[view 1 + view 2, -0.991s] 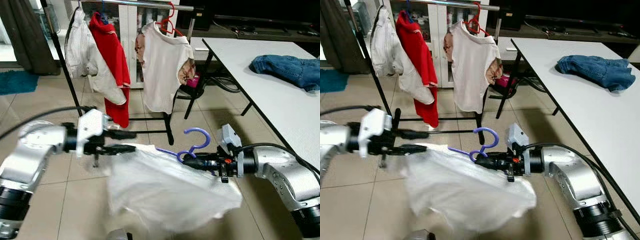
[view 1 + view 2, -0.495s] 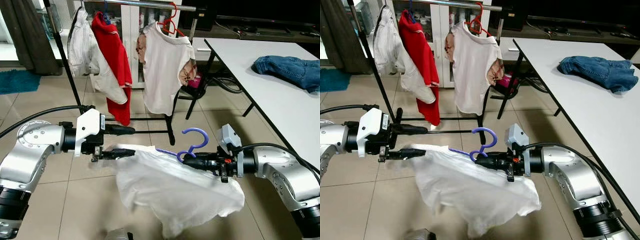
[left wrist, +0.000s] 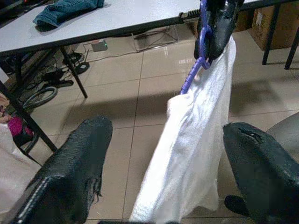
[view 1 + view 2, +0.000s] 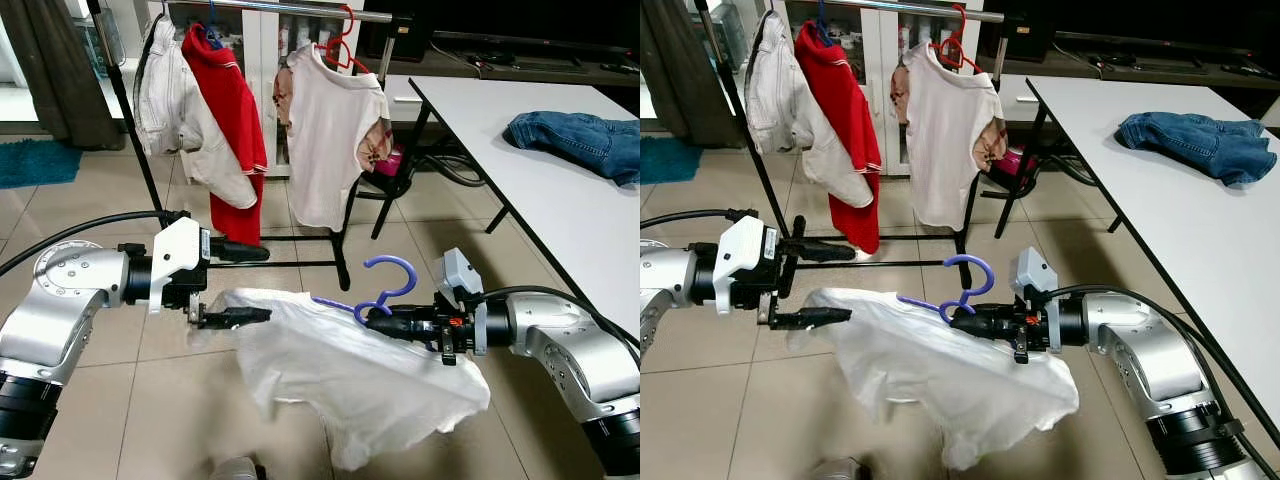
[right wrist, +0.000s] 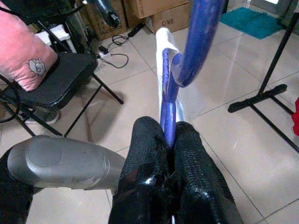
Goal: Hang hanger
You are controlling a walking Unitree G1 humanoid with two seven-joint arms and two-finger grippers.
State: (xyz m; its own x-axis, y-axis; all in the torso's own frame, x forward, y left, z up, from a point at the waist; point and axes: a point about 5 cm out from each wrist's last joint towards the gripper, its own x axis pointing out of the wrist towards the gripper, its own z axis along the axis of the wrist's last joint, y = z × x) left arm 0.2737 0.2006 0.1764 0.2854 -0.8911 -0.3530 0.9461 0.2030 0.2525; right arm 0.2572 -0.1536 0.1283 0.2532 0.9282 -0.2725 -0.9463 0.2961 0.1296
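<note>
My right gripper (image 4: 370,318) is shut on the neck of a purple hanger (image 4: 388,283), holding it low over the floor with its hook up. A white garment (image 4: 350,370) is draped on the hanger and sags towards the tiles. My left gripper (image 4: 243,284) is open wide at the garment's left edge; the lower finger (image 4: 235,317) is at the cloth and the upper one is above it. In the left wrist view the garment (image 3: 187,154) hangs between the spread fingers. The clothes rack's rail (image 4: 290,8) runs across the back, above and beyond both grippers.
On the rack hang a white jacket (image 4: 175,100), a red shirt (image 4: 228,110) and a white T-shirt (image 4: 328,140) on a red hanger. The rack's black foot (image 4: 338,262) lies ahead. A white table (image 4: 540,170) with blue jeans (image 4: 575,135) stands at right, a chair (image 4: 385,185) behind.
My left gripper's fingers have spread further apart and the garment's left edge has dropped and settled. The right gripper and hanger have stayed put.
</note>
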